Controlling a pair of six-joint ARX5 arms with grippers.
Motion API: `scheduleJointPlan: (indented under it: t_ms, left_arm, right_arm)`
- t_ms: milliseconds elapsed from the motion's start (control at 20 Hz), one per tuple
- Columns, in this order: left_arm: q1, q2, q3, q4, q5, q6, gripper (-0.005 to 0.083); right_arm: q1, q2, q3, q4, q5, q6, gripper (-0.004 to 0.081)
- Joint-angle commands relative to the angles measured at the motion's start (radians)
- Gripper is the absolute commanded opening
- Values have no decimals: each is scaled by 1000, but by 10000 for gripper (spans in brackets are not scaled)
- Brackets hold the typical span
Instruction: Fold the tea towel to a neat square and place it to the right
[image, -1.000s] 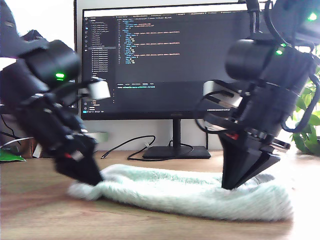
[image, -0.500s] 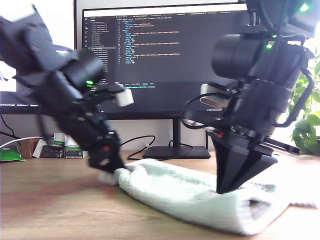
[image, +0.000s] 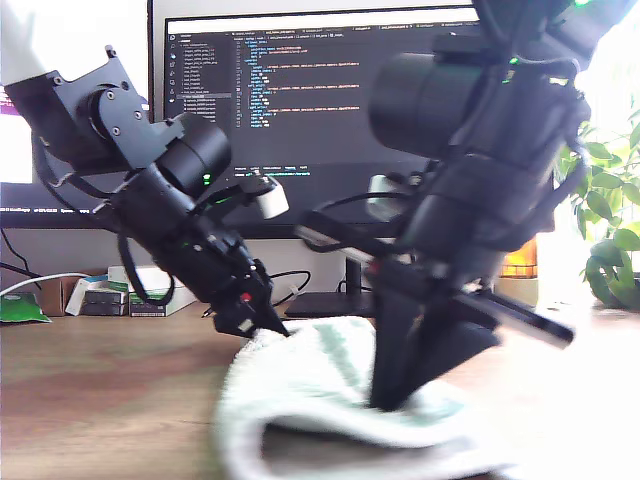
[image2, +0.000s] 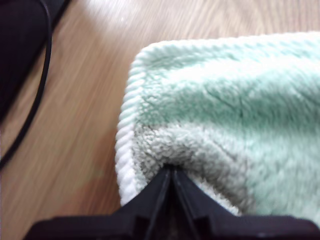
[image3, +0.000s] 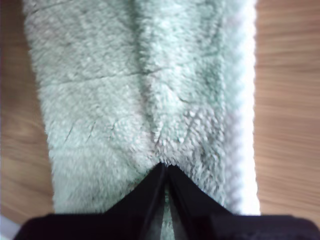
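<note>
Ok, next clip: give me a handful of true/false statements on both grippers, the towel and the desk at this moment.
1. My first gripper is shut on the tea towel. True.
2. My second gripper hangs open above the towel. False: it is closed, pinching the plush.
3. The towel lies on a wooden table. True.
4. The monitor behind the arms is switched off. False: it shows lines of code.
5. The towel's ribbed hem is dark blue. False: it is whitish.

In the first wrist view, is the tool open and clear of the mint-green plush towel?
No, my first tool is pinched shut on the mint-green plush towel near its corner.
</note>
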Motion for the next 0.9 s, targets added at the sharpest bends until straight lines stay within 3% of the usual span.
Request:
scheduleJointPlan:
  t_ms: [0,250,450,850]
  left_arm:
    - [-27,64,-16,-1,-1,10,-21]
    - [-32,64,-13,9,-11,25,-21]
    - [-6,60,37,-10,-123,50,-21]
    - [7,32,157,-133,-132,50,-21]
  right_arm:
    - [26,39,-40,16,-8,27,24]
    - [36,39,-40,11,-7,28,24]
    - [37,39,-39,0,-13,23,24]
    - [38,39,-39,8,-34,23,23]
